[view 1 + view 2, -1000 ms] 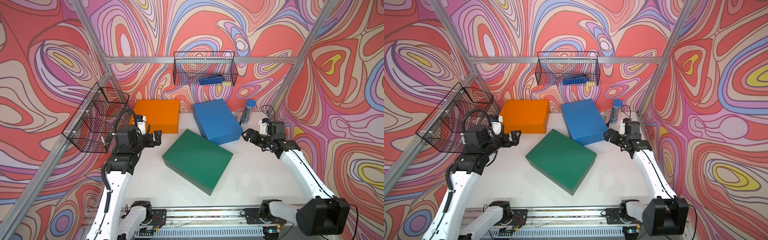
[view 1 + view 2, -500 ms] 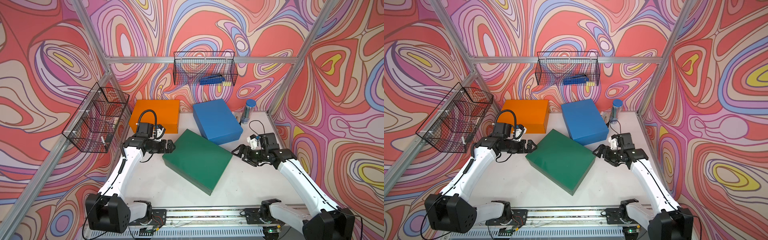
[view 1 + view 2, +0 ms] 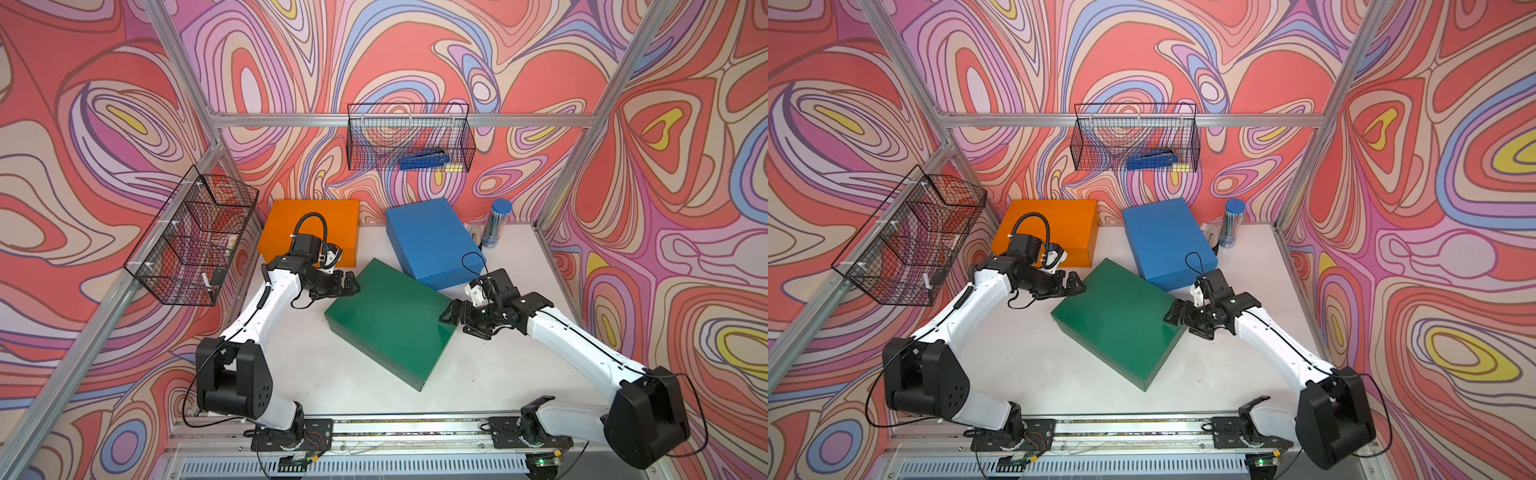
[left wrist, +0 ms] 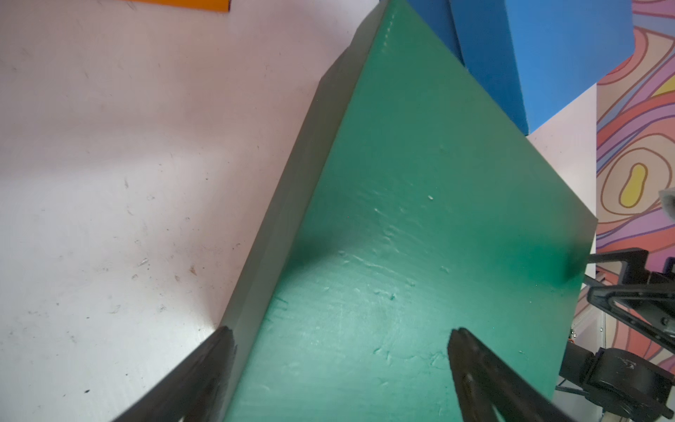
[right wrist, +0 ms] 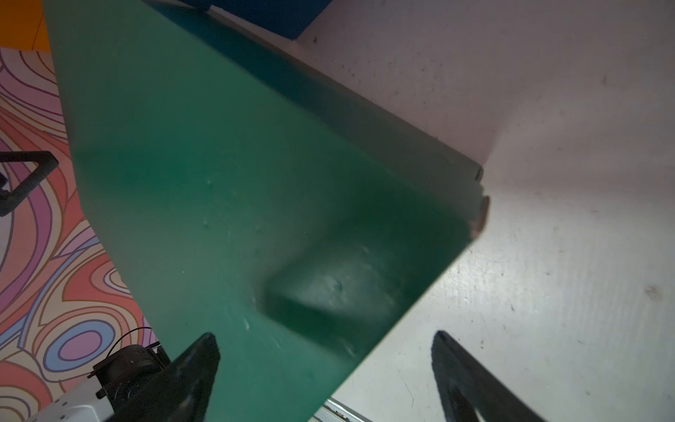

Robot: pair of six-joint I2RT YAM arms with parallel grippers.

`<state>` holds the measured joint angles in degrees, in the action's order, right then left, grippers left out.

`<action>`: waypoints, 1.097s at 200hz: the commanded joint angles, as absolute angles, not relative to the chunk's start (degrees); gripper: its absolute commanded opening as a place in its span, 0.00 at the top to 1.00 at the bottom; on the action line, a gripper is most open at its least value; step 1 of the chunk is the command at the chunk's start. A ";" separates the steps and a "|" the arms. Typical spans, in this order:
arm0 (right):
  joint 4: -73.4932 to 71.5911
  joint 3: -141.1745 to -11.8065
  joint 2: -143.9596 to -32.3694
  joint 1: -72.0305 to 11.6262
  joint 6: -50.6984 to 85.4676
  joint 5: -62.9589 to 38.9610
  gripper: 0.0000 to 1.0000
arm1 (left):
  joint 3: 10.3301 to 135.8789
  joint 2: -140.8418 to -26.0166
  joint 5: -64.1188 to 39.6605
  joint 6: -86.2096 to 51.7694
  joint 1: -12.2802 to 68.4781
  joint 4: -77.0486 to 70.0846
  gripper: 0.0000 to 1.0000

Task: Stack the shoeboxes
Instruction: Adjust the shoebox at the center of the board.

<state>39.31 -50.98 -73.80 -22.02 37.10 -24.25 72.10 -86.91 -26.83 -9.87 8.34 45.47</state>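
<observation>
Now, green shoebox (image 3: pixel 386 324) edges between spread fingers (image 4: pixel 204 376), bare table (image 3: pixel 316 374) alongside.

Bright, even light from above in both top views, crisp focus, soft shadows on the white table (image 3: pixel 332 386), sheen on the green box (image 3: pixel 386 320), wrist views dimmer, close fingers (image 4: pixel 197 380) blurred, right wrist view murky and smeared

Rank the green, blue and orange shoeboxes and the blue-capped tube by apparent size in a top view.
1. Green shoebox, though it is nearest the camera.
2. Blue shoebox.
3. Orange shoebox, partly hidden by the left arm, so unsure against blue.
4. Blue-capped tube, clearly smallest.
</observation>
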 commanded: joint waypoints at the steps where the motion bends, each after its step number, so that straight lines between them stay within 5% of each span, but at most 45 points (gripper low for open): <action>1: 36.24 -52.00 -76.02 -22.68 37.06 -23.07 0.06 | 71.55 -87.21 -25.04 -10.97 8.81 46.98 0.06; 90: 37.28 -58.43 -84.13 -22.68 30.76 -21.64 0.04 | 60.73 -81.62 -26.32 -18.27 13.52 42.49 0.11; 172: 41.10 -63.52 -87.16 -18.87 25.15 -18.19 0.02 | 45.23 -65.40 -20.70 -43.97 26.48 32.76 0.15; 219: 41.14 -64.24 -88.64 -15.61 22.93 -19.20 0.02 | 44.25 -63.58 -18.65 -46.06 28.66 32.13 0.16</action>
<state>40.69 -63.07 -87.57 -16.64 25.08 -18.90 44.12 -63.59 -19.27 -42.17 28.27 34.96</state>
